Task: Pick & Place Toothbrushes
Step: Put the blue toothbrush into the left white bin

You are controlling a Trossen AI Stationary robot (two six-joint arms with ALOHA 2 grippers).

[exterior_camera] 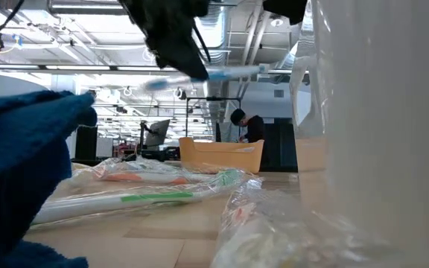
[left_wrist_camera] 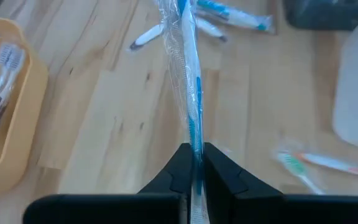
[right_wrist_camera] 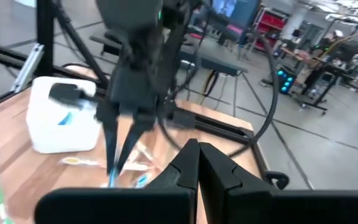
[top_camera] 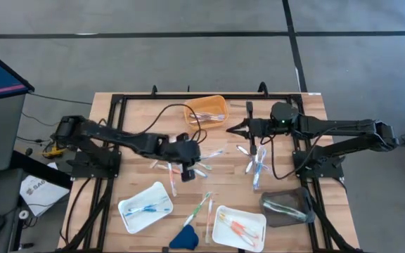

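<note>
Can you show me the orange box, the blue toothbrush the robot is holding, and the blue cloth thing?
orange box (top_camera: 204, 105), high view, on its near-left rim.
blue toothbrush (left_wrist_camera: 189, 93), left wrist view, on the wrapped handle above the left tool (left_wrist_camera: 194, 155).
blue cloth (top_camera: 184, 238), high view, on its middle.

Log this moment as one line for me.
left hand: shut on blue toothbrush, lifted over table middle | right hand: shut, empty, near orange tray

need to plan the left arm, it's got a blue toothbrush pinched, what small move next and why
Probably carry it toward the white tray that already holds blue brushes. The left gripper is shut on a wrapped blue toothbrush, lifted clear of the wooden table. The right gripper waits shut near the orange tray.
</note>
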